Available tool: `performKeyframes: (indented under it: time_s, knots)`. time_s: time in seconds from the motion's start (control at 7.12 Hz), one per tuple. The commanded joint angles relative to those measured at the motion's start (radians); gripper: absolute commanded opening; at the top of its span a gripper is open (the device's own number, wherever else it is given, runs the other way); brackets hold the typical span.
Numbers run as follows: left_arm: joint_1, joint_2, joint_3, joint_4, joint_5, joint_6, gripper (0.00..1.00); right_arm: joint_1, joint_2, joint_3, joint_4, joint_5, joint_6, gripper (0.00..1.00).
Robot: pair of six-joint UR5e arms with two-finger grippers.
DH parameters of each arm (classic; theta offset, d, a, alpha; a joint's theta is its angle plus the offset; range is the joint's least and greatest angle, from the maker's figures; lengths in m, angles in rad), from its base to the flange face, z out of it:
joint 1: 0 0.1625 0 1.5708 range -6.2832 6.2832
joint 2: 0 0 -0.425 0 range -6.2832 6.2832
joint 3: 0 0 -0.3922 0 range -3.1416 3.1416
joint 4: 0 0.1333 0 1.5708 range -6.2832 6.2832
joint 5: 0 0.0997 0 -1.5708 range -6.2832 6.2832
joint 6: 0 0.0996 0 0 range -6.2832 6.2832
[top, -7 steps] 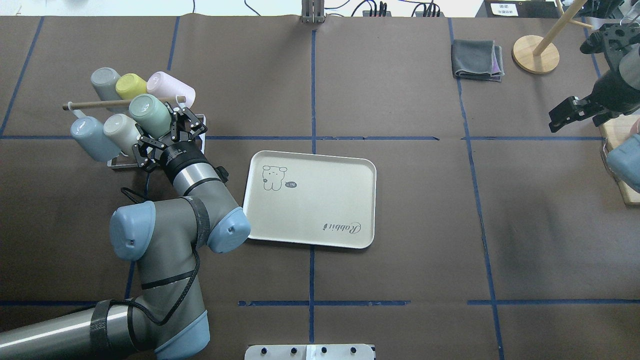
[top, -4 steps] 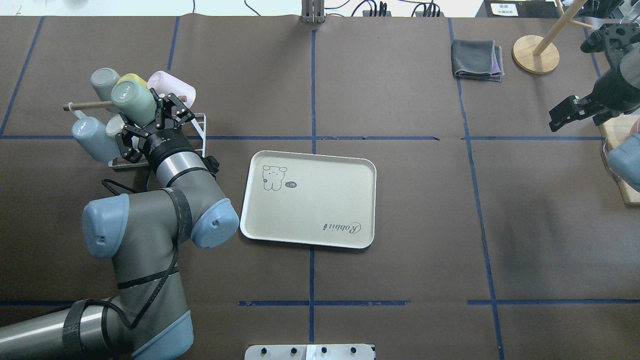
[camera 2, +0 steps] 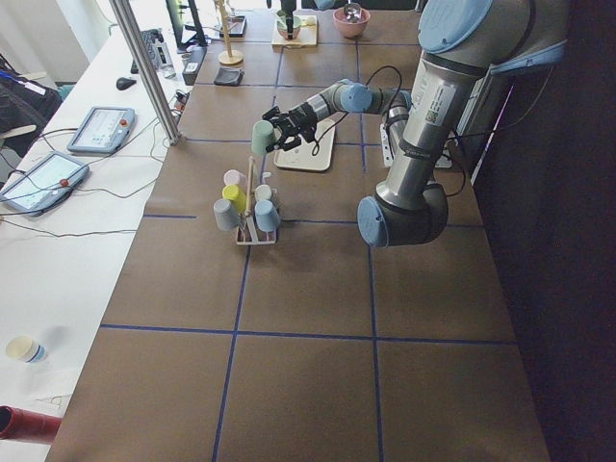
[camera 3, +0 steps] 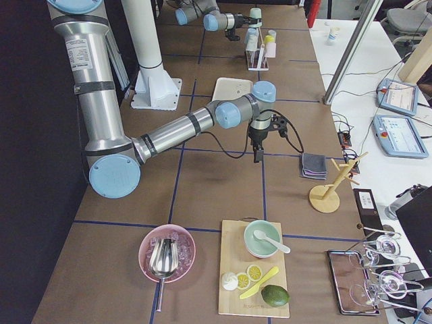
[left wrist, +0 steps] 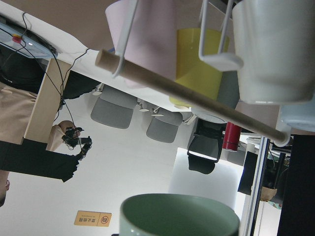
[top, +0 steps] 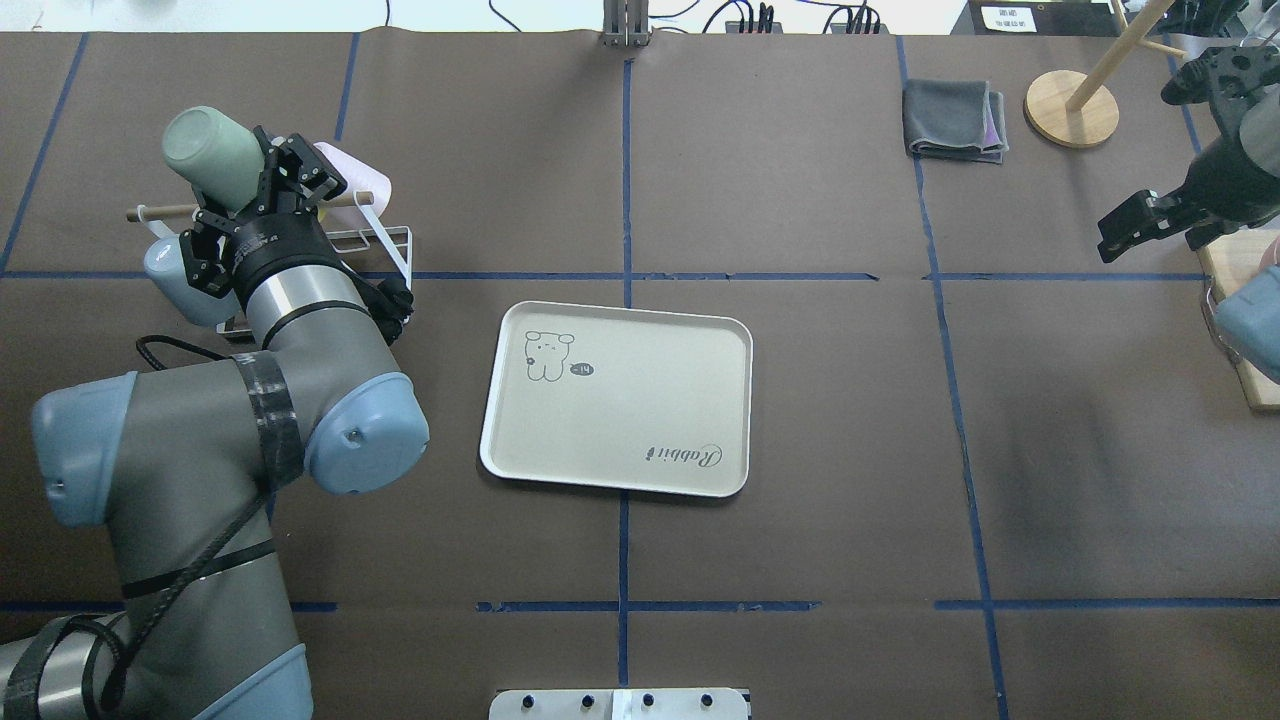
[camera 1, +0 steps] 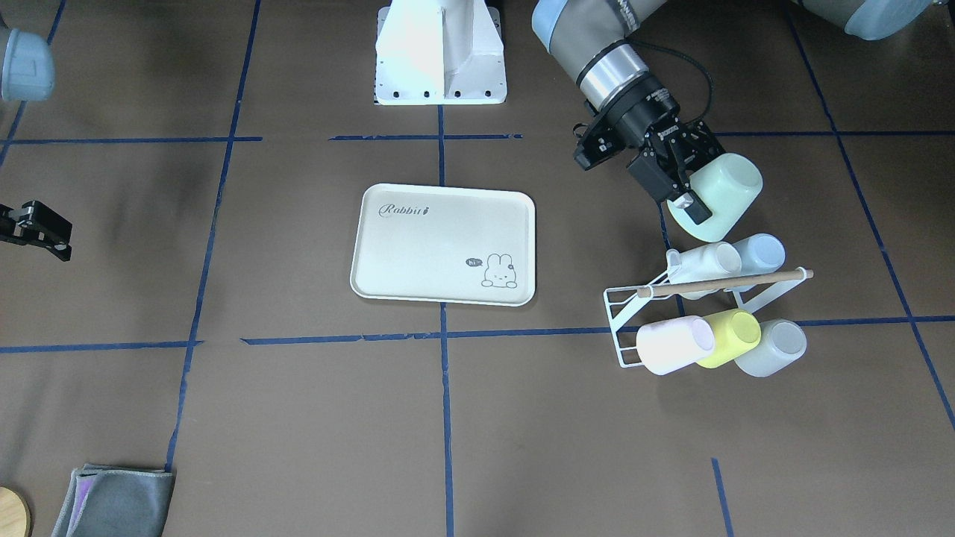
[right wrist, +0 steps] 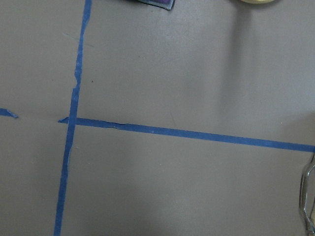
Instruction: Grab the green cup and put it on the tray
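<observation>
My left gripper (top: 245, 190) is shut on the pale mint-green cup (top: 208, 152) and holds it tilted in the air above the cup rack, clear of the pegs. The cup and gripper also show in the front view, cup (camera 1: 720, 195), gripper (camera 1: 685, 190). The cup's rim fills the bottom of the left wrist view (left wrist: 179, 216). The cream "Rabbit" tray (top: 640, 400) lies flat at the table's middle, to the right of the left arm, with nothing on it (camera 1: 433, 253). My right gripper (top: 1125, 228) hangs open and empty at the far right.
A white wire rack (camera 1: 634, 298) with a wooden dowel (camera 1: 724, 281) holds pink (camera 1: 671, 344), yellow-green (camera 1: 731, 337), grey (camera 1: 772, 347), white (camera 1: 705, 261) and pale blue (camera 1: 759, 252) cups. A folded grey cloth (top: 955, 118) and a wooden stand base (top: 1070, 108) sit at the back right.
My left gripper has lifted the green cup off the rack and carried it up and toward the far left. The right arm and the tray have not moved.
</observation>
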Motion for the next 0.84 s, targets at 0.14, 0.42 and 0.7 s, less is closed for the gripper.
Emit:
performKeyframes:
  time_s: [0.14,0.42,0.7]
  knots:
    - [-0.003,-0.009,-0.14,-0.051,-0.19,-0.128,0.49,0.002,0.001,0.002,0.0,0.002,0.0,1.0]
    - [0.002,-0.014,-0.164,-0.103,-0.321,-0.276,0.48,0.006,0.001,0.002,0.0,0.002,0.0,1.0]
    - [0.002,-0.014,-0.207,-0.188,-0.466,-0.506,0.45,0.007,0.002,0.002,0.0,0.002,0.0,1.0]
